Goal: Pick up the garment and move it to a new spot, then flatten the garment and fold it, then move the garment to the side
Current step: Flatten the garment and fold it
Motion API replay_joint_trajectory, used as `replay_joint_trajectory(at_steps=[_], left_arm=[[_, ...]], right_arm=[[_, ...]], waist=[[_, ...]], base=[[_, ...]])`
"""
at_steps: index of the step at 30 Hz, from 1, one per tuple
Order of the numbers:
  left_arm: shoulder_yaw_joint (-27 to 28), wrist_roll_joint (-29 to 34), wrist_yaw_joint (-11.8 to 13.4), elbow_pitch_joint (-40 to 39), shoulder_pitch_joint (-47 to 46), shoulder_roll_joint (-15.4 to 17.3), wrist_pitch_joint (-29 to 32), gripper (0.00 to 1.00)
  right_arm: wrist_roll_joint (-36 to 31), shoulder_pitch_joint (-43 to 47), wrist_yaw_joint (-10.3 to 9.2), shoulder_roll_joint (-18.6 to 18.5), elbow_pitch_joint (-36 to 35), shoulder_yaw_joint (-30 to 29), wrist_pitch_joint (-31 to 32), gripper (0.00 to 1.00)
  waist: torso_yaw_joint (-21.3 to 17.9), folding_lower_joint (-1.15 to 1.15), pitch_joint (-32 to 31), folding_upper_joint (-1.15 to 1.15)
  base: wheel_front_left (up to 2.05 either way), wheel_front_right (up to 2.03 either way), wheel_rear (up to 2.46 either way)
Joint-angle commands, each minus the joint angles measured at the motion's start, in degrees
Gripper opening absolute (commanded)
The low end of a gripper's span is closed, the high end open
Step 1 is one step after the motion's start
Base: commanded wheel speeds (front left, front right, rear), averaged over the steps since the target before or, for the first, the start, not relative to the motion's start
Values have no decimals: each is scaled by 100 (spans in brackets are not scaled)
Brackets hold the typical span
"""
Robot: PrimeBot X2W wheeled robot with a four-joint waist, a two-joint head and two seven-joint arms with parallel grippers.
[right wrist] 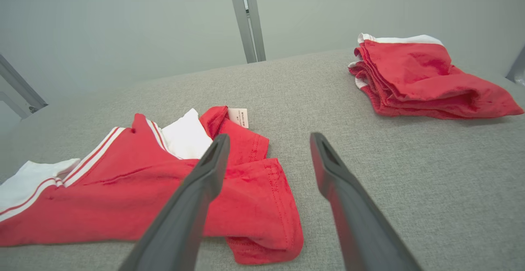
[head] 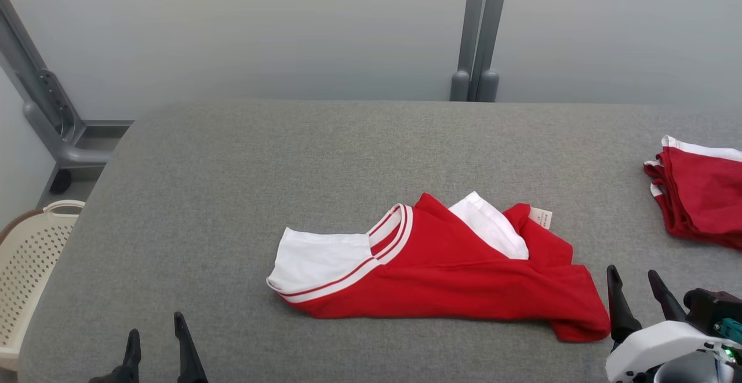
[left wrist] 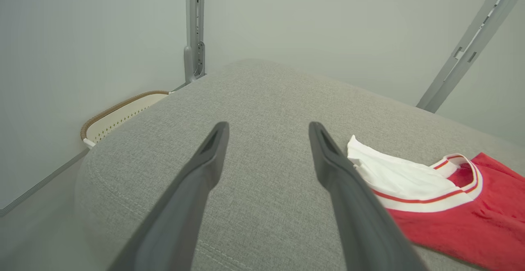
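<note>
Left end effector [head: 156,329] spread, right end effector [head: 633,276] spread, garment [head: 452,273] between, red pile [head: 704,197] cropped

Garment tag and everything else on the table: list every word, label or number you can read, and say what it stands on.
Tag on the red and white garment: lines of small print, too small and blurred to read.
Nothing else here carries readable words, numbers or signs.
</note>
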Motion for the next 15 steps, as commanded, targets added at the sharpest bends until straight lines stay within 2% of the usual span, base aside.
replay_joint_trajectory(at_steps=[1,6,15], left_arm=[[-46,48,-82,-24,111,120,31,100],[-211,147,-336,-54,187,364,48,100],[-492,295,-745,-58,176,587,-49,100]], right_arm=[[161,122,-7,-19,0,59,-207,100],[149,230,-7,-20,29,292,-519,100],[-20,386,-7,-18,-140,730,-704,100]], waist=[[-68,0,-73,0],[-154,0,-152,0],[-267,0,-244,0]], base=[[0,0,0],[0,0,0],[0,0,0]])
